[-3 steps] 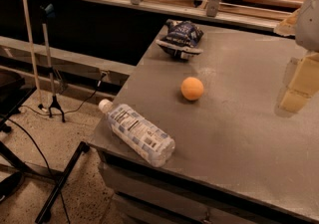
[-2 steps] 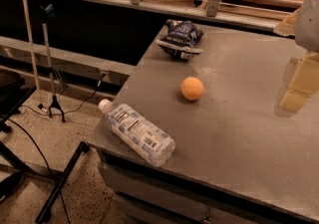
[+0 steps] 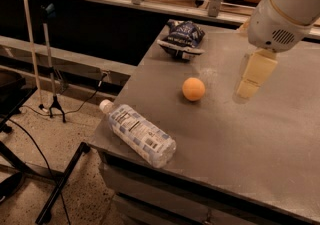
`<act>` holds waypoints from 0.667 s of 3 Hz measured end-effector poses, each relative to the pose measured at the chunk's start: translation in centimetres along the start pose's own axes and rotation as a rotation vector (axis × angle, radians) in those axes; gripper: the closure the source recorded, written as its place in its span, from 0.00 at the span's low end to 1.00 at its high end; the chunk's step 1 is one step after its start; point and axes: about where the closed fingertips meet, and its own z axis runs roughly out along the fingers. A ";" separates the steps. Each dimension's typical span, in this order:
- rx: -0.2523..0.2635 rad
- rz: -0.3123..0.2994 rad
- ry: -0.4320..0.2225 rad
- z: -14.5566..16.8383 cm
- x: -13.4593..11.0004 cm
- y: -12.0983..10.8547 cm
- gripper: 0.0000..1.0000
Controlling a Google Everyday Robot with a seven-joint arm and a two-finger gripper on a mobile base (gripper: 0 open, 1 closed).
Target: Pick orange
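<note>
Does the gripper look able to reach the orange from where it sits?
Probably yes: the gripper hovers close beside the orange with nothing between them; the bottle and the bag lie off to other sides.

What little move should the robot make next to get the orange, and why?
Probably slide the end effector sideways until it sits over the orange. Right now it hangs beside the orange, clearly apart from it, so it likely cannot grasp from there.
</note>
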 end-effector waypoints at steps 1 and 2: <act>-0.092 -0.010 -0.090 4.5 -2.5 -1.1 0.00; -0.169 -0.015 -0.141 7.6 -3.9 -0.8 0.00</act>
